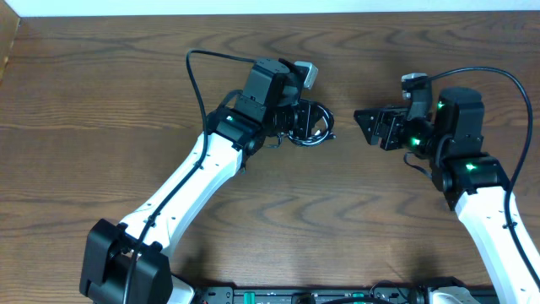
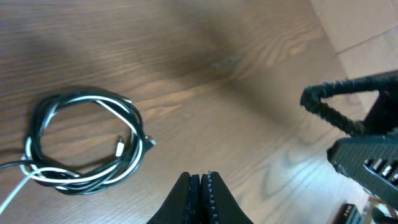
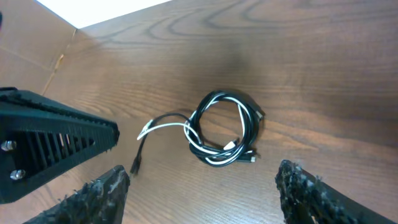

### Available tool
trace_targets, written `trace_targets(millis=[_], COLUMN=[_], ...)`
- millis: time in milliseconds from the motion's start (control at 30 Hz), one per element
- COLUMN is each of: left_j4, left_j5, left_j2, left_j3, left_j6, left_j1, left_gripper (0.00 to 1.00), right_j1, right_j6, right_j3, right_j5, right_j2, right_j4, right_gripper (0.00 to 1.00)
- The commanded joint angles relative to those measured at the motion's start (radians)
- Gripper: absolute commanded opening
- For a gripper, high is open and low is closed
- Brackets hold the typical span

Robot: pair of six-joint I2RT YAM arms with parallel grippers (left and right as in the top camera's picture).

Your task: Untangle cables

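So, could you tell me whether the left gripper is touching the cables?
Apart. The left wrist view shows a clear gap between the left gripper and the coiled cables.

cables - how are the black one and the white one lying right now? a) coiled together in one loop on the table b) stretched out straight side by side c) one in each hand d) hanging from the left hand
A: the cables lie wound together in one loop on the table, while the left hand is shut on nothing and the right hand is open and empty.
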Motion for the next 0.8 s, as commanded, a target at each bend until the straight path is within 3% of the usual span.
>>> trace_targets(millis=[0,67,133,233,267,367,600,767], left_j4=[-0.005,0.013,0.046,0.109,0.124,0.103,-0.194,-0.22], left_j5=[-0.116,-0.207,-0.263,-0.261,-0.246,-0.201,-0.195,-0.213], left_j2=[0.015,0.041,0.077,0.15,0.175,0.26,0.438,0.51], left_j3=[0.017,0.017,0.017,0.017,0.02,0.077,0.38,0.437], left_j6=[0.024,0.026,0.083,0.179,0.207,0.282,0.48,0.538], left_j1=[0.004,0.007,0.019,0.049,0.058,0.082,0.09,0.09], left_gripper=[0.08,0.08,0.17,0.5,0.55,0.59,0.59,0.59], right_j1=[0.01,0.006,-0.001,-0.016,-0.021,-0.024,-0.023,-0.023], right_j6=[0.063,0.071,0.071,0.07,0.07,0.066,0.066,0.066], right_j3=[0.009,0.008,0.008,0.008,0.008,0.008,0.008,0.008], right_j5=[0.082,0.126,0.148,0.153,0.153,0.153,0.152,0.152], right_j2=[0.007,0.007,0.007,0.007,0.007,0.007,0.007,0.007], right_j4=[-0.011,-0.02,-0.027,-0.039,-0.045,-0.056,-0.087,-0.104], right_gripper=[0.71,0.71,0.72,0.73,0.72,0.73,0.73,0.73])
